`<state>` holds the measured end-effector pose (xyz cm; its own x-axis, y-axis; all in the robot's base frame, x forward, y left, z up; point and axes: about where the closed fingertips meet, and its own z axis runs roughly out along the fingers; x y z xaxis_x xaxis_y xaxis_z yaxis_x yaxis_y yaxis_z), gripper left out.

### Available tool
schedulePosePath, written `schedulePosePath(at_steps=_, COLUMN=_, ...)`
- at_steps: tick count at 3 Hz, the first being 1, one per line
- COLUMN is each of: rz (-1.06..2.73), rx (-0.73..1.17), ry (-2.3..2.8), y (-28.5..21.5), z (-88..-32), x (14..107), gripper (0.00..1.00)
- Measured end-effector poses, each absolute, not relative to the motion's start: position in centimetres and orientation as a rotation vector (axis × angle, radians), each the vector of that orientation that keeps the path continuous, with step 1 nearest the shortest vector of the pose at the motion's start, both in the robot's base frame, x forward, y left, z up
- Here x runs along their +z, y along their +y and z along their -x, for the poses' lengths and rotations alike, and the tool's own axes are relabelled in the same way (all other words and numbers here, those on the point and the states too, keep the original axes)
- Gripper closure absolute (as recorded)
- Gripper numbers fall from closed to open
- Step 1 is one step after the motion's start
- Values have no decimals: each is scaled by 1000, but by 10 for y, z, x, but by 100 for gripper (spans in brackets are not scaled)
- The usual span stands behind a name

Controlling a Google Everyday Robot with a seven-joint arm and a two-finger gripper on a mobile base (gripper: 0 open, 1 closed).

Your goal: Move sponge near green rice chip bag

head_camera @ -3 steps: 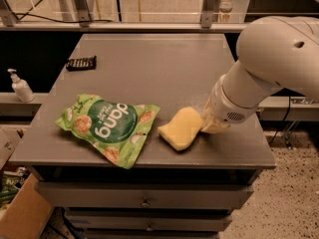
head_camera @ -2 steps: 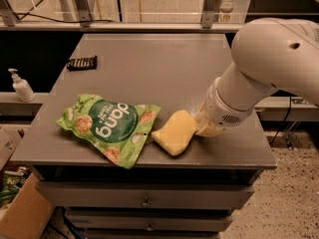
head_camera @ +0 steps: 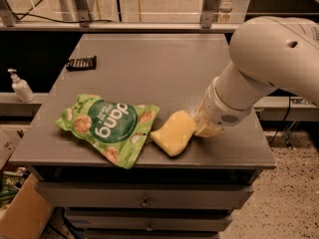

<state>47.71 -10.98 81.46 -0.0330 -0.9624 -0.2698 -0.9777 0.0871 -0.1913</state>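
Note:
The pale yellow sponge (head_camera: 173, 132) lies near the front edge of the grey table (head_camera: 149, 59). Its left corner touches the right edge of the green rice chip bag (head_camera: 107, 126). The bag lies flat at the table's front left, its "dang" lettering upside down. My gripper (head_camera: 200, 127) is at the sponge's right end, opening, with the yellowish fingers mostly hidden under the large white arm (head_camera: 269, 68).
A small black ridged object (head_camera: 81, 62) lies at the table's far left. A white pump bottle (head_camera: 21, 86) stands on a ledge left of the table. A cardboard box (head_camera: 25, 213) sits on the floor at lower left. Drawers (head_camera: 144, 203) are under the tabletop.
My gripper has pushed the sponge leftward along the front of the table, closing the gap until the sponge touches the bag. The bag has not moved.

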Motion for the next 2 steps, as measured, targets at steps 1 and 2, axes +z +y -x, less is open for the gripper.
schedulePosePath(at_steps=1, rz=1925, rx=65, ry=2044, y=-109, z=-477, x=815, gripper=37)
schedulePosePath(at_steps=2, rz=1927, rx=64, ry=2043, y=-109, z=-476, x=815, gripper=12)
